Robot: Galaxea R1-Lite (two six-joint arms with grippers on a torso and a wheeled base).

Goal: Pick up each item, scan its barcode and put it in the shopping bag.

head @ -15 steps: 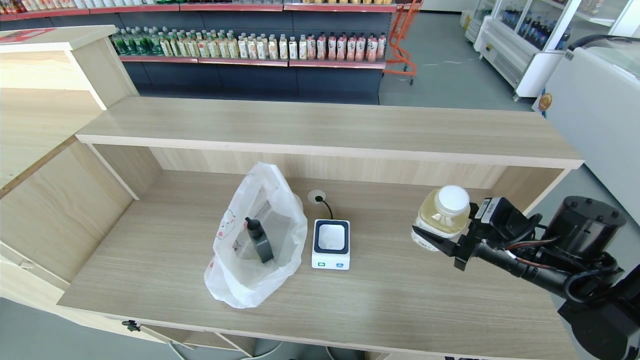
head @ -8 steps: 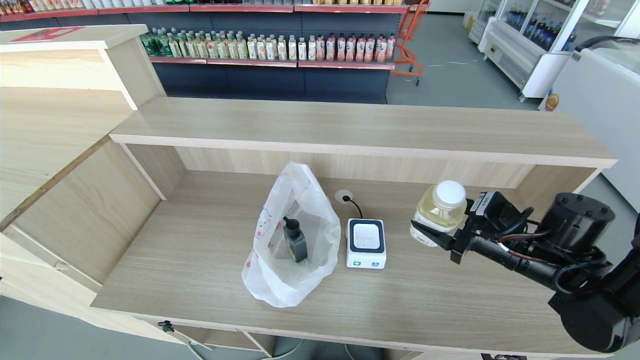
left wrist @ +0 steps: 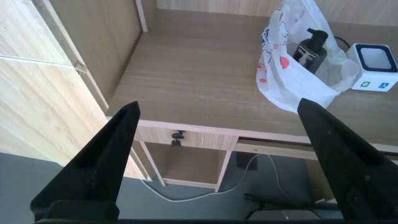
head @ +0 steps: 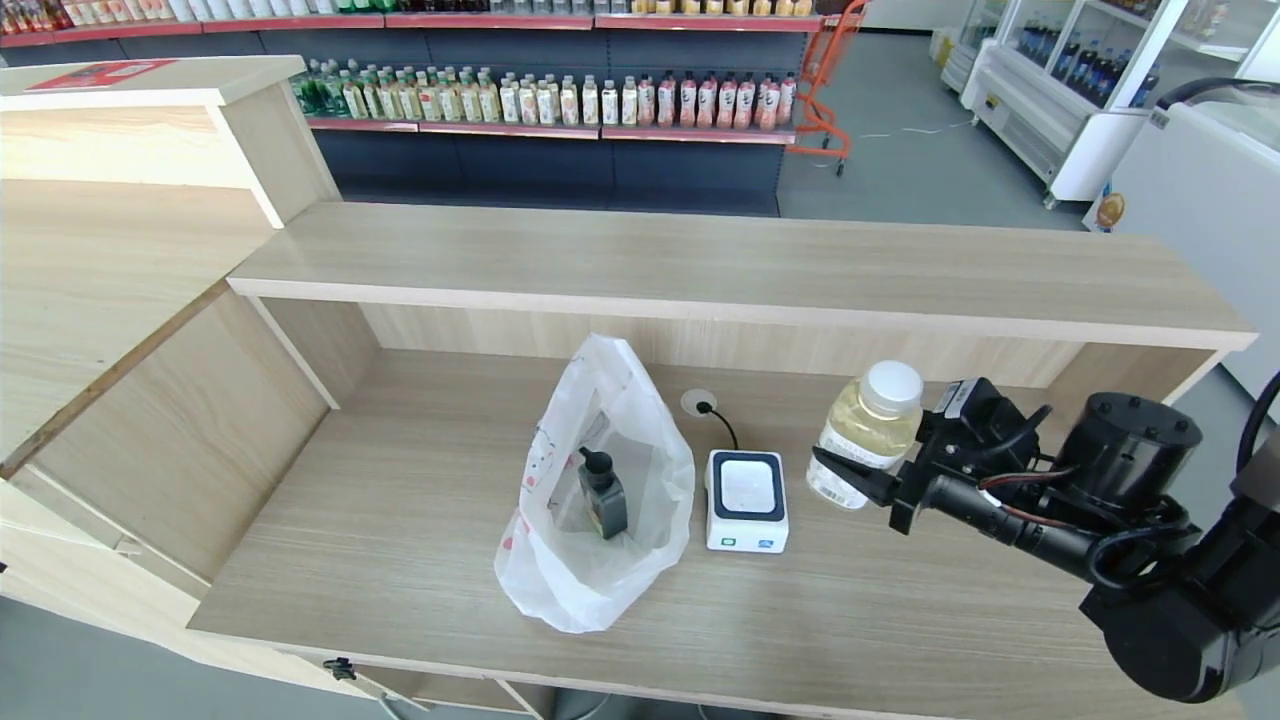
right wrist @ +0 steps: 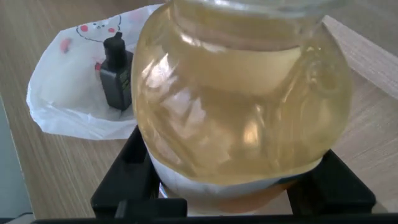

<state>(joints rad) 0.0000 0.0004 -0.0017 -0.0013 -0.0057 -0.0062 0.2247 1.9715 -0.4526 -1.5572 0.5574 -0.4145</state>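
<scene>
Room: a shop floor, with long shelves of drinks bottles (head: pixel 560 100) behind the counter, an orange trolley (head: pixel 825 90) at their end and glass-fronted coolers (head: pixel 1060 80) on the right.
Counter: pale wood-grain checkout counter (head: pixel 400 520) with a raised ledge (head: pixel 740 260) along its far side.
Shopping bag: white plastic shopping bag (head: pixel 560 580) near the middle of the counter, mouth open upward.
Clear bottle: clear bottle (head: pixel 865 430) of yellowish liquid with a white cap, roughly upright, near the scanner on its right and apparently clear of the surface.
Right gripper: right gripper (head: pixel 848 468) clamped round the lower part of the clear bottle.
Scanner: small white scanner (head: pixel 746 487) just beside the bag on its right, its cable running to a grommet hole (head: pixel 698 403) behind it.
Pump bottle: dark pump bottle (head: pixel 603 495) standing inside the bag.
Left wrist view: left gripper (left wrist: pixel 214 155) hangs off the counter's near edge with its fingers spread wide on nothing; a loose cable (left wrist: pixel 186 193) hangs under the counter.
Right wrist view: the clear bottle's belly close up, with the bag and pump bottle beyond it.
</scene>
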